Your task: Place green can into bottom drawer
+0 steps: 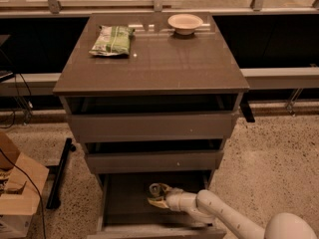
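Observation:
The bottom drawer [127,203] is pulled out below the two taller-fronted drawers. My gripper [160,197] reaches in from the lower right on the white arm and sits inside the drawer, right of its middle. It is opening around the green can [156,191], whose silver top faces up and to the left. The can sits low over the drawer floor; I cannot tell whether it touches the floor.
On the cabinet top [164,63] lie a flat green snack bag [112,40] at the back left and a small white bowl [185,22] at the back. A cardboard box [17,193] stands on the floor at the left, next to a black bar [60,171].

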Robot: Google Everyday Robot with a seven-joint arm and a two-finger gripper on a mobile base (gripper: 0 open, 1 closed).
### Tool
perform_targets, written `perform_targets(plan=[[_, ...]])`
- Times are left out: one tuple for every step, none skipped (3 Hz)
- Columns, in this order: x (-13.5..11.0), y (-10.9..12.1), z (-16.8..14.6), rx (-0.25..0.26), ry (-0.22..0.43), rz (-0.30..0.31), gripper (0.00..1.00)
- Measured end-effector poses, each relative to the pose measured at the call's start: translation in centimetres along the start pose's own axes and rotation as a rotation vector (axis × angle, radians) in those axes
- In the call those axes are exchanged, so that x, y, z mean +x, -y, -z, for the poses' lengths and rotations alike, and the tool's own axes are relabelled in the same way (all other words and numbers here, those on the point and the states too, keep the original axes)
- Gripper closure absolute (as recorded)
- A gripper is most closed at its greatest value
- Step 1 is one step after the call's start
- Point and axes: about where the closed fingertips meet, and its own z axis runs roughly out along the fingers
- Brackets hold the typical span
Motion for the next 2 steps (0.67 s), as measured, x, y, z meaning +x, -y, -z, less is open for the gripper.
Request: perform_targets(plan=[[-0.01,-0.13,-0.17,-0.002,0.001,-0.001,0.11],[-0.04,-0.22,-0.29,-0.004,0.002,-0.001,0.00]])
